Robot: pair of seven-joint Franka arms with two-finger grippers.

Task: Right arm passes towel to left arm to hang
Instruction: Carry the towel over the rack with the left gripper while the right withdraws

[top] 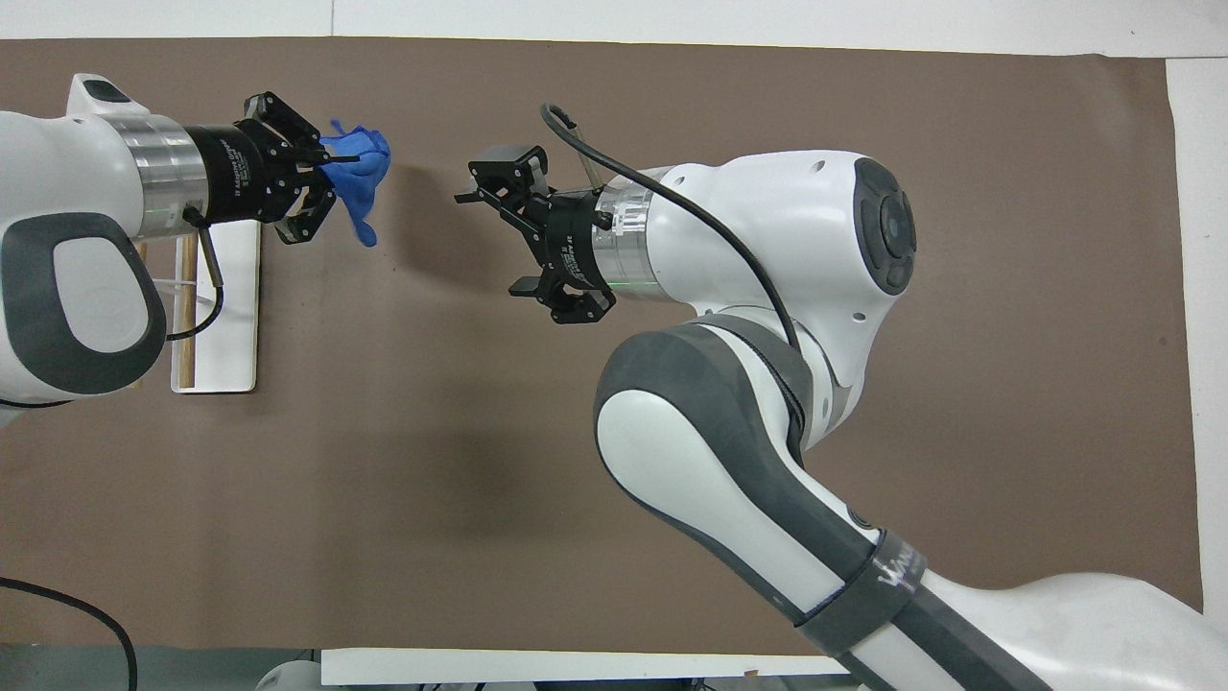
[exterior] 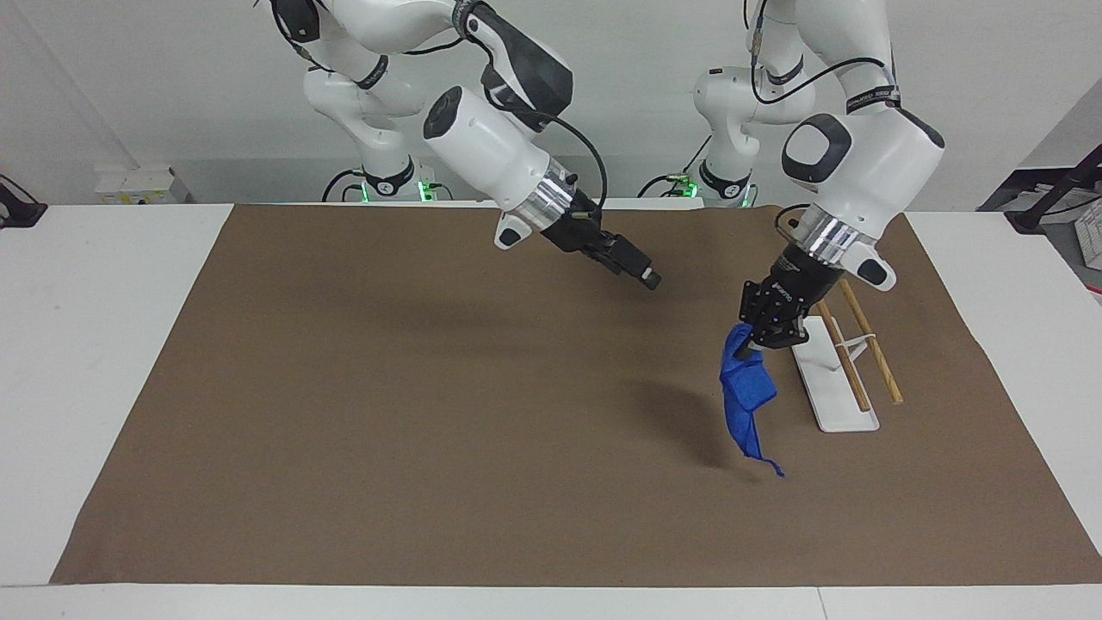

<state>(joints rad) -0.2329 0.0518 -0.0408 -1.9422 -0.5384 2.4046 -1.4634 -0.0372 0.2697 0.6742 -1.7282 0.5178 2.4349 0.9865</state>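
The blue towel [exterior: 747, 392] hangs from my left gripper [exterior: 759, 338], which is shut on its top corner. It dangles above the brown mat, beside the white rack base [exterior: 839, 400], with its thin loop tail at the bottom. In the overhead view the towel [top: 357, 173] bunches at the left gripper's tip [top: 324, 178]. My right gripper [exterior: 644, 274] is open and empty over the middle of the mat, apart from the towel. It also shows in the overhead view [top: 494, 240] with its fingers spread.
A white rack with two wooden rods [exterior: 869, 340] stands toward the left arm's end of the table, and shows in the overhead view [top: 230, 317]. The brown mat [exterior: 387, 430] covers most of the white table [exterior: 86, 344].
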